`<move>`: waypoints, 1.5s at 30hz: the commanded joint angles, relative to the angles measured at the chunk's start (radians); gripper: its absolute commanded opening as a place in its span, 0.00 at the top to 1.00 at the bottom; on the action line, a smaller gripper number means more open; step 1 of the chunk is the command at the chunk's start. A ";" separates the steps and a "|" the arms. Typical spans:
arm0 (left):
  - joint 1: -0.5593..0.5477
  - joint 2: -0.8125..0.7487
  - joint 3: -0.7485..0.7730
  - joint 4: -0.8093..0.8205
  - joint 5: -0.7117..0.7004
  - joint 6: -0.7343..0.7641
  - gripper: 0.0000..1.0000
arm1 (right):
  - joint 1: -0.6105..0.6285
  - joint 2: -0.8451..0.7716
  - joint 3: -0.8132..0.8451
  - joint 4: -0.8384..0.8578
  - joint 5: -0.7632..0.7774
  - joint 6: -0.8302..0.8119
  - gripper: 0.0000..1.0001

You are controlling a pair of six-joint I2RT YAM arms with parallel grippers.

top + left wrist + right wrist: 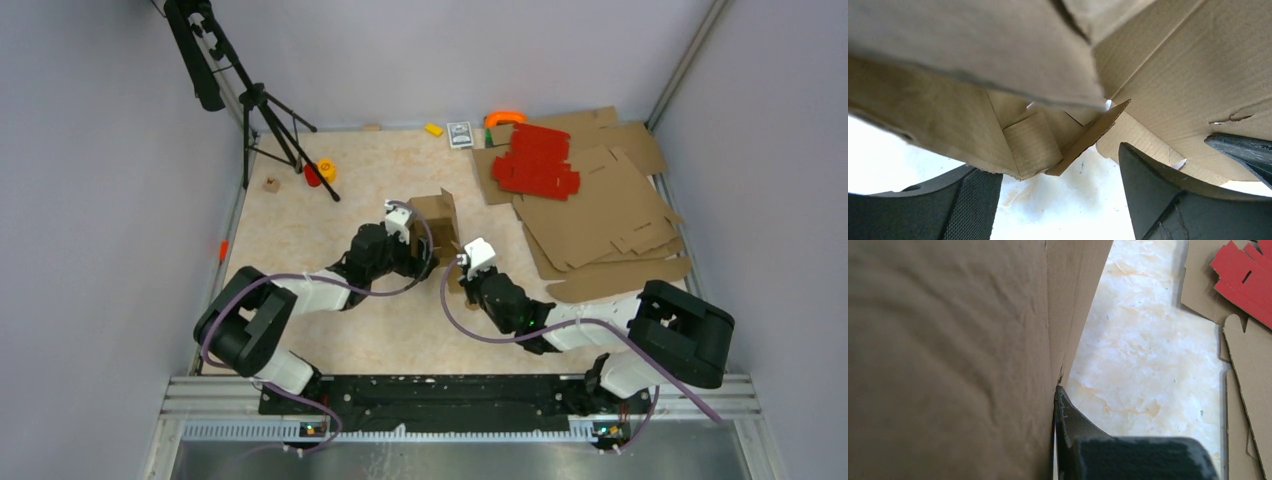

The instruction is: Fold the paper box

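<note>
The paper box is plain brown cardboard, standing partly folded at the table's middle with a panel upright. My left gripper is at its left side. In the left wrist view the left gripper is open, its fingers wide apart below the box's flaps, holding nothing. My right gripper is at the box's near right. In the right wrist view the right gripper has one finger pressed flat against a box panel. The other finger is hidden behind the panel.
Large flat brown cardboard sheets with red sheets on them lie at the back right. A black tripod stands at the back left. Small items, a yellow piece, an orange ring and a red-yellow toy, lie along the back.
</note>
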 commanded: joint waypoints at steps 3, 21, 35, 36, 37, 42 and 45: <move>-0.002 0.035 0.043 -0.011 0.046 0.048 0.27 | -0.001 0.014 -0.016 -0.183 -0.067 0.009 1.00; -0.012 0.146 0.125 0.038 -0.081 -0.035 0.60 | -0.001 0.024 0.000 -0.201 -0.099 -0.006 1.00; -0.026 0.263 0.219 -0.085 -0.292 -0.101 0.58 | 0.032 0.070 0.036 -0.213 -0.080 -0.015 1.00; -0.028 0.276 0.231 -0.096 -0.294 -0.097 0.60 | 0.031 0.072 0.036 -0.208 -0.080 -0.010 1.00; -0.029 0.288 0.244 -0.106 -0.301 -0.094 0.63 | 0.032 0.073 0.035 -0.205 -0.081 -0.006 1.00; -0.043 0.331 0.268 -0.161 -0.406 -0.106 0.80 | 0.033 0.064 0.034 -0.207 -0.071 0.012 1.00; -0.057 0.339 0.269 -0.182 -0.444 -0.116 0.84 | 0.033 0.054 0.030 -0.208 -0.062 0.019 1.00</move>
